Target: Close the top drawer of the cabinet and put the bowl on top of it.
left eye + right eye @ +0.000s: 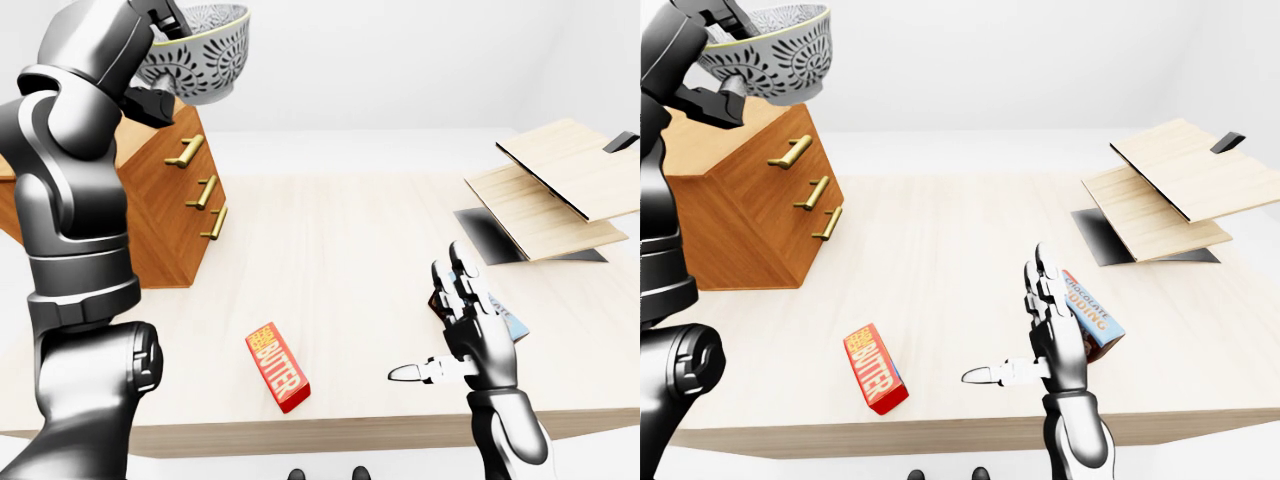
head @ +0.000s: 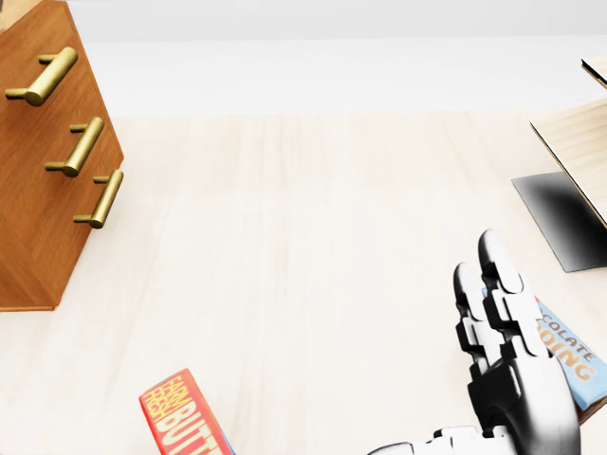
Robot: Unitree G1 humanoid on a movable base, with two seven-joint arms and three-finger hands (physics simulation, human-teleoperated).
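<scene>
A grey-and-white patterned bowl point(image 1: 765, 50) hangs over the top of the wooden cabinet point(image 1: 750, 215) at the upper left of the right-eye view. My left hand point(image 1: 712, 98) is raised there and shut on the bowl's near side, fingers over the rim and under the base. I cannot tell whether the bowl touches the cabinet top. The cabinet's three brass handles point(image 1: 790, 152) line up on one face, and all drawers look pushed in. My right hand point(image 1: 1025, 330) hovers open over the table's lower right, fingers straight and thumb out, holding nothing.
A red butter box point(image 1: 278, 367) lies near the table's bottom edge point(image 1: 330, 432). A blue chocolate pudding box point(image 1: 1092, 315) sits just right of my right hand. Two tilted wooden boards point(image 1: 1170, 190) with a dark patch beneath them stand at the right.
</scene>
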